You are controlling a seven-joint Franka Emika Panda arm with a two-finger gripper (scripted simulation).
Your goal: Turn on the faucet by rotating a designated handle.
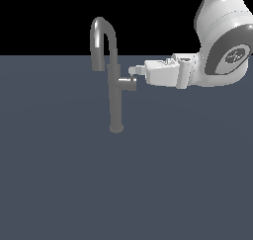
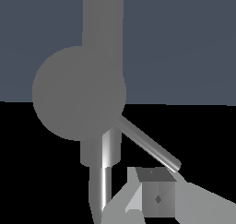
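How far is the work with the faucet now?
Done: the gripper has reached the side stub of the faucet. In hand: one fingertip sits by the end of the handle; contact is unclear. Left: turning the handle; no water shows.

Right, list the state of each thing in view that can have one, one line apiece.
Tall grey metal gooseneck faucet: upright on the surface, no water visible at the spout.
Thin grey metal lever handle: sticking out at a slant from the round side stub, not gripped.
White Panda gripper: level at the side stub, a fingertip just by the lever's end; open or shut unclear.
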